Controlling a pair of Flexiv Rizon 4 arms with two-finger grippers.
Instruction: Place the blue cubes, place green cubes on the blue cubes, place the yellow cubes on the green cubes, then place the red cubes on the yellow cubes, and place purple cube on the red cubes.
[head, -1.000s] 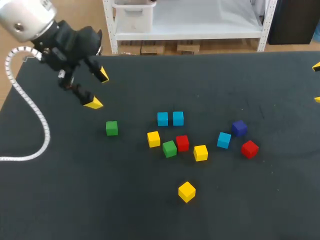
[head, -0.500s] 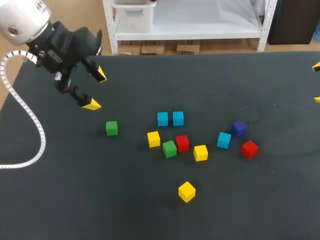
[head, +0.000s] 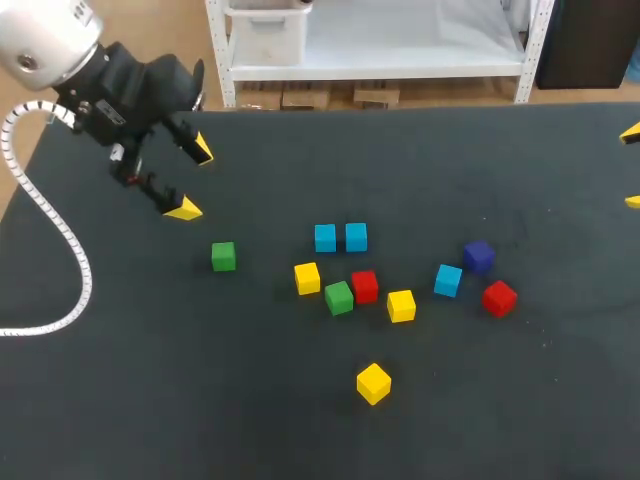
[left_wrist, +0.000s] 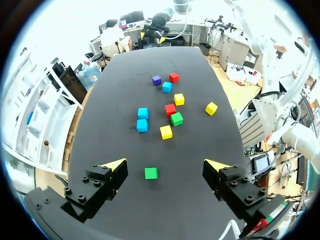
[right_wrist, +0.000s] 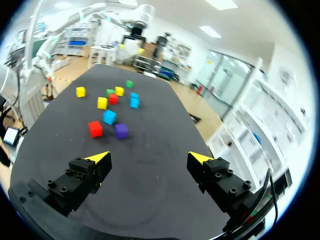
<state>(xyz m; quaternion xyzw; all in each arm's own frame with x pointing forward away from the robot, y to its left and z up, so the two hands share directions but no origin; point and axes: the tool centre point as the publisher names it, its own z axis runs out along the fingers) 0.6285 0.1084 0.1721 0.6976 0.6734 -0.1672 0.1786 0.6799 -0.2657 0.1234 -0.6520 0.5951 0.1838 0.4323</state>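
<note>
left gripper (left_wrist: 166, 163): fingers spread wide, nothing between them. right gripper (right_wrist: 149, 159): likewise spread, empty.

lone green cube (left_wrist: 150, 173) lies just ahead of my left fingertips, in line with the gap, a little toward one finger, untouched. farther out along the same line, the blue pair (head: 326, 238) sits side by side, with a clear gap between them.

third blue cube (right_wrist: 109, 117) is apart from that pair, on the far side of the cluster from my left gripper. from my right gripper it is ahead, just past the red cube (right_wrist: 95, 128) and the purple cube (right_wrist: 121, 130).

judgement: blue layer not yet gathered. the stray blue looks nearer the right arm, the lone green nearer the left. cubes are square, so there is no long axis to match.
</note>
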